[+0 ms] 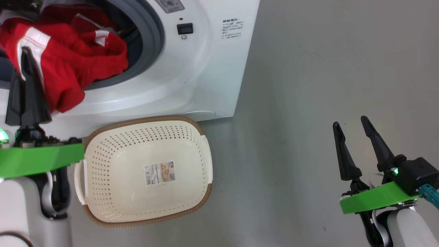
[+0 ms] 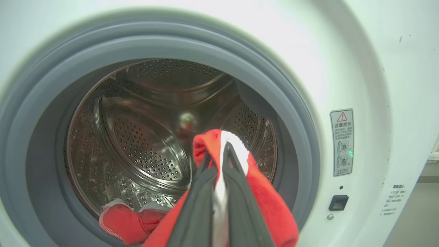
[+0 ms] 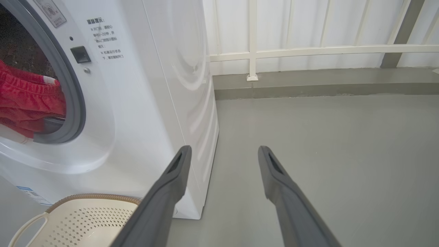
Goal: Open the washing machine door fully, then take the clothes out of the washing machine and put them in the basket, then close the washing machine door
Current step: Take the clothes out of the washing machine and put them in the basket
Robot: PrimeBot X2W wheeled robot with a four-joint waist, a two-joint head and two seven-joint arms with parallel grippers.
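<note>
Red clothes (image 1: 75, 58) half out of the washing machine (image 1: 205, 51).
The left gripper (image 1: 24, 55) is clamped tight on them at the opening's lower lip; the basket (image 1: 144, 119) sits on the floor (image 1: 308, 85) just in front; the right gripper (image 1: 349, 122) is spread wide, holding nothing.

Each arm is a smooth white forearm (image 1: 20, 212) capped at the wrist by a flat, bright green plate (image 1: 41, 159). The left tool (image 1: 25, 51) and the right tool (image 1: 350, 121) each carry two long matt black fingers (image 1: 344, 157) tapering to blunt points. A small green light (image 1: 2, 135) glows at each wrist, black cable (image 1: 60, 192) loops beside the white shells, and a teal connector (image 1: 430, 193) juts from the right wrist's black block (image 1: 416, 173).
</note>
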